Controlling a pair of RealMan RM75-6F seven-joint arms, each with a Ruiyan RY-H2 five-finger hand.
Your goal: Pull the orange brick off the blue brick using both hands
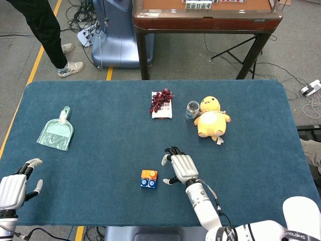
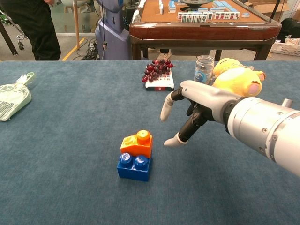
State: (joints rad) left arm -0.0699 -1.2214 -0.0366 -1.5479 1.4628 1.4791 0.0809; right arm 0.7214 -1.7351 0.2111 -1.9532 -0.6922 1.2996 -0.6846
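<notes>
The orange brick (image 1: pixel 149 174) (image 2: pixel 137 144) sits stacked on the blue brick (image 1: pixel 148 184) (image 2: pixel 134 167) near the table's front middle. My right hand (image 1: pixel 179 168) (image 2: pixel 190 111) hovers just right of the stack, fingers spread and holding nothing, a small gap still between its fingertips (image 2: pixel 169 141) and the orange brick. My left hand (image 1: pixel 15 186) is open at the front left corner of the table, far from the bricks; the chest view does not show it.
A green dustpan (image 1: pixel 56 133) (image 2: pixel 12 96) lies at the left. A box with grapes (image 1: pixel 161 104) (image 2: pixel 159 74), a glass jar (image 1: pixel 191 110) (image 2: pixel 204 68) and a yellow plush duck (image 1: pixel 212 118) (image 2: pixel 236 72) stand at the back right. A person (image 1: pixel 37 25) stands beyond the table.
</notes>
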